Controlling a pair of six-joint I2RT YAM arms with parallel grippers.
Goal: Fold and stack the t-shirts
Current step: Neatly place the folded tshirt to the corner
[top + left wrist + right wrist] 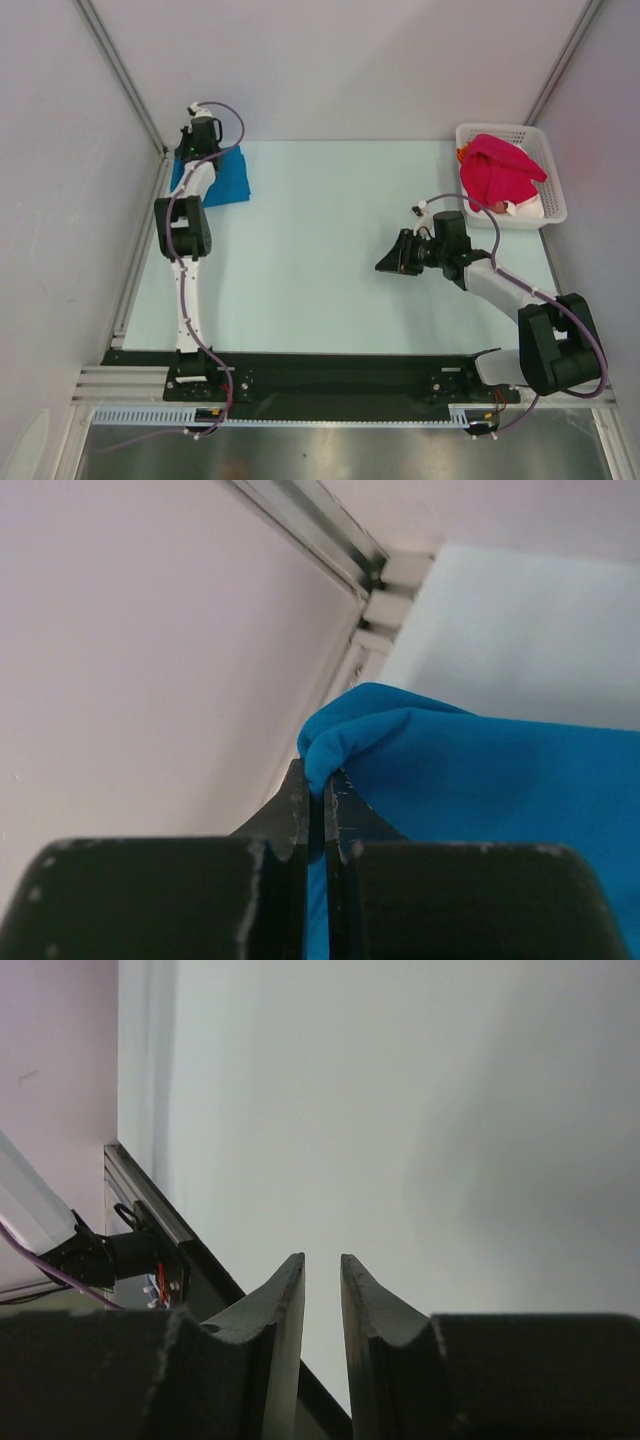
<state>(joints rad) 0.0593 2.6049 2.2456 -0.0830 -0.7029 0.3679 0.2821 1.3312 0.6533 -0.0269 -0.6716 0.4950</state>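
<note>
**Corner pinch on blue tee (232, 185)**

A fold of the blue tee is clamped between the shut jaws of the left gripper (322, 780) at the far left corner of the tabletop (320, 230); the rest of the cloth is spread to the right of the jaws. The right gripper (322, 1265) is held over mid-table, jaws narrowly apart and empty. The pink tee (497, 170) is heaped in the basket (500, 128) at the far right corner, nearer the right arm.

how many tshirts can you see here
4: a blue one in the far-left corner, pinched by the left gripper; a crimson-pink one heaped in the basket, with an orange one and a white one peeking out beside it. More may be hidden underneath.
</note>
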